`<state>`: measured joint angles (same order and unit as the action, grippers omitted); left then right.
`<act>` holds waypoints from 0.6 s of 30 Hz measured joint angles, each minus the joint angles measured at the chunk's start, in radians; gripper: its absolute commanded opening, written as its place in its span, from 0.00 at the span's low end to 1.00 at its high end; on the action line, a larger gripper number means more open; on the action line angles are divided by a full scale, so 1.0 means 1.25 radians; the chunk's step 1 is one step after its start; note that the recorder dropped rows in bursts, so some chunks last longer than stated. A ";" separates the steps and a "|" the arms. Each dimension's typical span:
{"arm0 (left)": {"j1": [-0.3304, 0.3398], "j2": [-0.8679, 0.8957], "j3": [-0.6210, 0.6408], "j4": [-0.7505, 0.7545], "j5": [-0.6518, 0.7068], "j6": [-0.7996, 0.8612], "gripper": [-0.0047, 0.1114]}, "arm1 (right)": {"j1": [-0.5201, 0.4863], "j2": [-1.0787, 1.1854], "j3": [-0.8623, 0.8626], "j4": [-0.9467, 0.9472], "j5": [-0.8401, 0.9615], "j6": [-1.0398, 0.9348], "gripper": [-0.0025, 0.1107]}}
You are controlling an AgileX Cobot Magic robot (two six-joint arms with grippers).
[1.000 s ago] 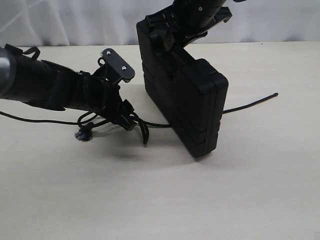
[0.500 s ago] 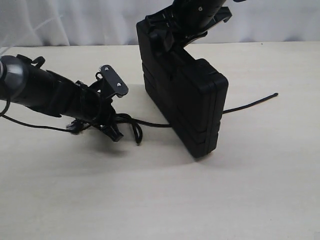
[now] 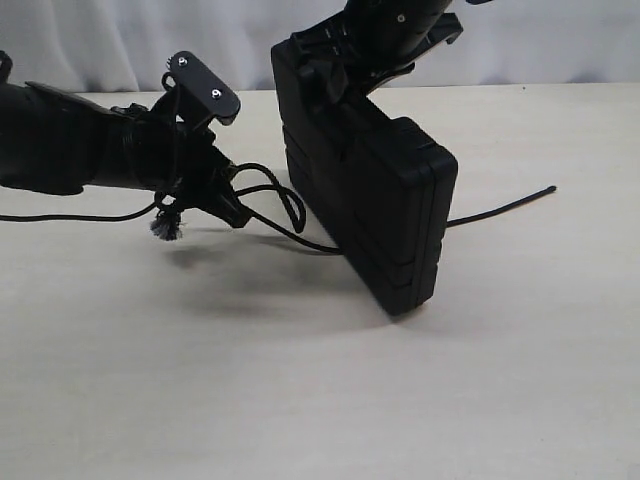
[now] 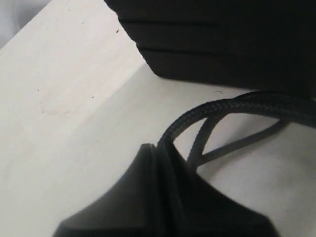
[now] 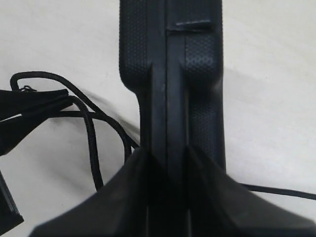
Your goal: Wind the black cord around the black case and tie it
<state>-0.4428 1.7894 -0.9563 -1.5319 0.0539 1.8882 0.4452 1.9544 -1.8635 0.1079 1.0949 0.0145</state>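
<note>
black cord (image 3: 288, 200): thin braided rope, loose loops just beside case, reaches its lower edge, tail reappears far side on table (image 3: 300, 400); frayed tuft hangs under L gripper (image 3: 228, 205). black case (image 3: 380, 200): matte ribbed plastic, rectangular, on edge, tilted. L gripper pinched tight on cord. R gripper (image 3: 345, 60) clamps case top edge.

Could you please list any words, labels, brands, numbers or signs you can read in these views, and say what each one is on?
None can be read. The case shows only plain ribs and texture, the cord bears nothing, and the two pale dots on the left arm's bracket look like screws, not writing.
</note>
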 measured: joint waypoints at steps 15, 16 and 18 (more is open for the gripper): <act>0.044 -0.085 0.031 -0.035 0.179 -0.016 0.04 | 0.000 0.000 0.000 0.000 0.000 -0.002 0.06; 0.045 -0.085 0.039 -0.030 0.179 -0.014 0.04 | 0.000 0.000 0.000 0.000 0.000 -0.002 0.06; 0.045 -0.085 0.059 0.003 0.182 -0.002 0.04 | 0.000 0.000 0.000 0.000 0.003 -0.003 0.06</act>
<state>-0.3861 1.6835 -0.8831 -1.5282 0.2818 1.8861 0.4452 1.9544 -1.8635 0.1079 1.0988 0.0105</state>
